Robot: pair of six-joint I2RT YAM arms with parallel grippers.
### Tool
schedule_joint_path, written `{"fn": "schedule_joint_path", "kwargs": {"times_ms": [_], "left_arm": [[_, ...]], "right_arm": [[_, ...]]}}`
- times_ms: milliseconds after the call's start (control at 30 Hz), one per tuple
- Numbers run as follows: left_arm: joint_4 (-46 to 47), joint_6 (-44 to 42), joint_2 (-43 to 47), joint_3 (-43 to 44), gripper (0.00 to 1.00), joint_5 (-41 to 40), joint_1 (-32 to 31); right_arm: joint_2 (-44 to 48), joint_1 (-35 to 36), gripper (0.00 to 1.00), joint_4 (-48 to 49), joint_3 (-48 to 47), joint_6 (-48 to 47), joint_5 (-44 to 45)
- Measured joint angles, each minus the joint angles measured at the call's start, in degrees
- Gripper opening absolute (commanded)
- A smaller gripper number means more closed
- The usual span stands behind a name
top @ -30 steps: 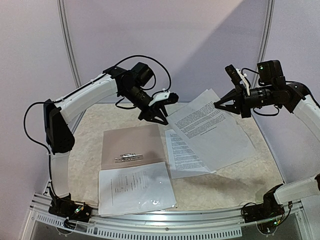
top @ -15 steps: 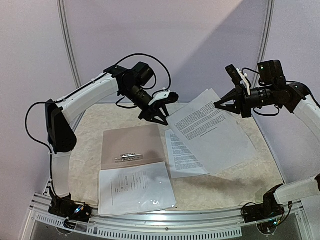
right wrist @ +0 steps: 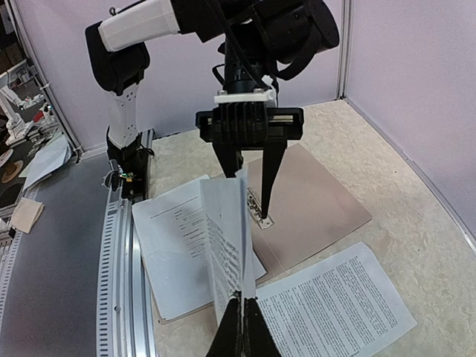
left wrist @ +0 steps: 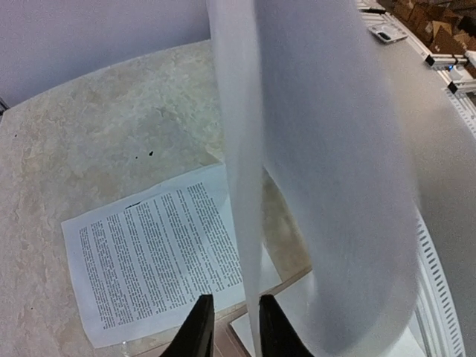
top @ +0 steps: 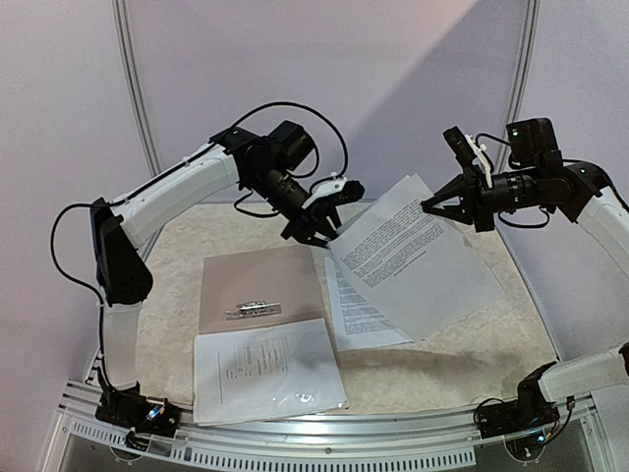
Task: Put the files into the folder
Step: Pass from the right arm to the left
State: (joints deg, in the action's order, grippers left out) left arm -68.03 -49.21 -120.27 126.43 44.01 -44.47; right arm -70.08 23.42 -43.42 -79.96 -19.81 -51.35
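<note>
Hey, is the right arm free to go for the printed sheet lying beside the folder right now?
Probably not. The right claw is shut on a corner of the lifted sheet, which hangs over the flat sheet; it would need to let go first.

- The folder [top: 260, 288] is laid on the table [top: 182, 256].
- Its near edge is overlapped by a sleeved sheet [top: 267, 369].
- Rightward, a flat sheet [top: 359, 310] is overhung by a raised sheet [top: 418, 258].
</note>
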Motion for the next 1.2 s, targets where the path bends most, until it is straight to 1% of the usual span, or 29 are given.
{"fn": "schedule_joint_path", "kwargs": {"times_ms": [200, 333, 500, 667, 933, 1000, 1067, 1133, 1200], "left_arm": [[0.4, 2.5, -0.3, 4.2, 0.23, 0.6, -1.9], [0.4, 3.6, -0.4, 4.2, 0.19, 0.6, -2.8], [1.3, 6.2, -0.3, -0.6, 0.0, -0.3, -2.9], [3.0, 12.2, -1.2, -2.9, 0.0, -2.6, -2.9], [10.1, 25.2, -4.3, -5.7, 0.0, -5.7, -1.5], [11.7, 27.0, -6.3, -5.7, 0.0, -6.8, -0.7], [12.7, 28.3, -8.6, -5.7, 0.0, -8.2, -0.1], [13.2, 29.1, -10.8, -5.6, 0.0, -9.8, 0.5], [13.4, 29.9, -13.1, -4.9, 0.0, -11.9, 0.9]], "right_arm": [[0.0, 0.0, 0.0, 0.6, 0.0, 0.3, 0.0], [0.0, 0.0, 0.0, 1.5, 0.3, 0.7, 1.2], [-0.2, -0.2, 0.0, 3.6, 1.8, 1.8, 3.2], [-3.7, -0.2, 0.0, 5.6, 2.5, 3.1, 5.0], [-16.9, -1.6, 0.0, 10.4, 3.3, 5.6, 9.2], [-20.0, -2.1, 0.07, 11.5, 3.3, 6.1, 9.4], [-23.3, -2.4, 0.11, 12.1, 3.0, 6.6, 9.7], [-26.2, -2.5, 0.18, 12.7, 2.6, 7.3, 10.8], [-29.2, -2.5, 0.2, 13.5, 2.4, 7.9, 13.0]]}}
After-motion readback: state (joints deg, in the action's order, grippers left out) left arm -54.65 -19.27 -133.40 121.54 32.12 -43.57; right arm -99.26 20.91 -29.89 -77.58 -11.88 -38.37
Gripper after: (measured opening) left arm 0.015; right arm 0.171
